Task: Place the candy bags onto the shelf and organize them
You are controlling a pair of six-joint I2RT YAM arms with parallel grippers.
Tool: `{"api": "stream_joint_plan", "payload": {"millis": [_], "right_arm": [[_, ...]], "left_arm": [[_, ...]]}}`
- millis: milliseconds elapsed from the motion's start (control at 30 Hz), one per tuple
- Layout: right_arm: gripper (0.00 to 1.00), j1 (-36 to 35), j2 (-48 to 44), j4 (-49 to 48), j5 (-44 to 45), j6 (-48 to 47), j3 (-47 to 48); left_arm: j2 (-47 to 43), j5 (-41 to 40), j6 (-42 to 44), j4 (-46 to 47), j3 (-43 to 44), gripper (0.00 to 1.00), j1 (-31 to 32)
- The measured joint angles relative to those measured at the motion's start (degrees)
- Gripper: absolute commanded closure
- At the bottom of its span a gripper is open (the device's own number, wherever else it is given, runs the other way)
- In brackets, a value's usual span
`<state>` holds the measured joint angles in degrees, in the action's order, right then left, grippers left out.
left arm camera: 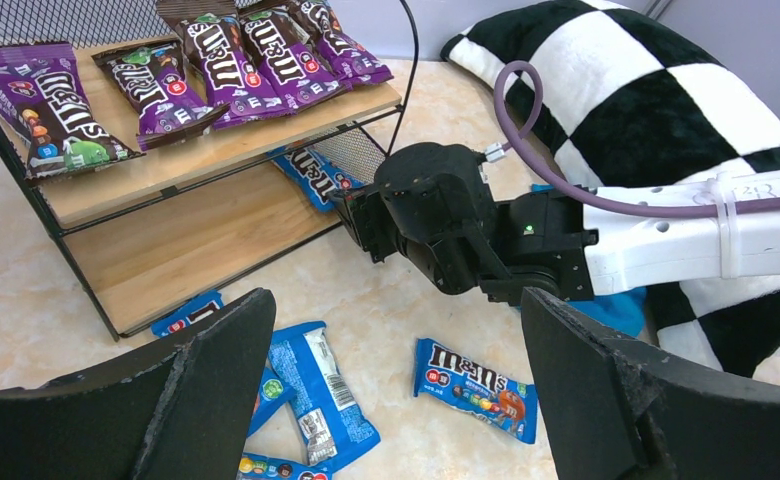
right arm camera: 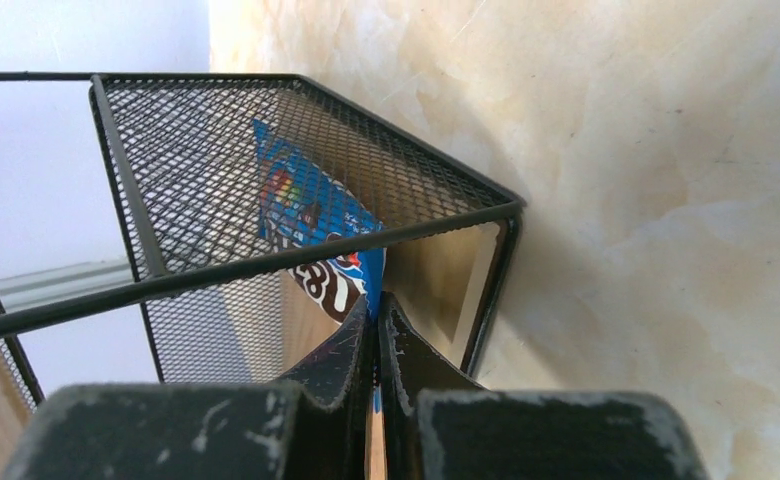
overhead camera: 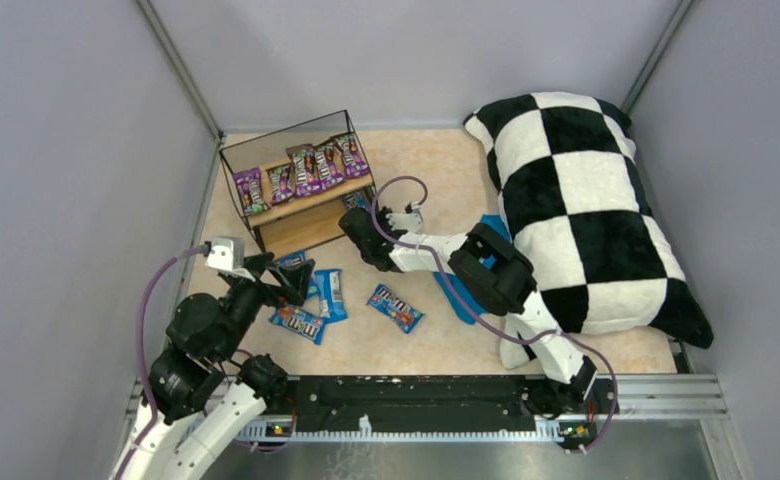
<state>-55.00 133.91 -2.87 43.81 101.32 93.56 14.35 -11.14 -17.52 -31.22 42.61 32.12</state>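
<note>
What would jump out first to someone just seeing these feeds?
The big black-and-white checkered pillow dominates the right side. At back left, glossy purple candy packets line the top board of the black wire shelf. The right gripper, shut on a blue candy packet, is at the lower tier's right end.
</note>
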Motion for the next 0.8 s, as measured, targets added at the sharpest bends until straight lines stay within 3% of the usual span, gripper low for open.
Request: {"api": "stream_joint_plan", "payload": {"millis": [333, 800], "right_arm": [[0.93, 0.00, 0.68, 3.72, 2.38, 4.35, 1.07], [0.48, -0.02, 0.57, -8.61, -1.03, -5.68, -2.34]], "left_arm": [[0.02, -0.02, 0.11, 0.00, 0.00, 0.02, 0.00], [0.04, -0.07, 0.11, -0.02, 0.00, 0.02, 0.00]]}}
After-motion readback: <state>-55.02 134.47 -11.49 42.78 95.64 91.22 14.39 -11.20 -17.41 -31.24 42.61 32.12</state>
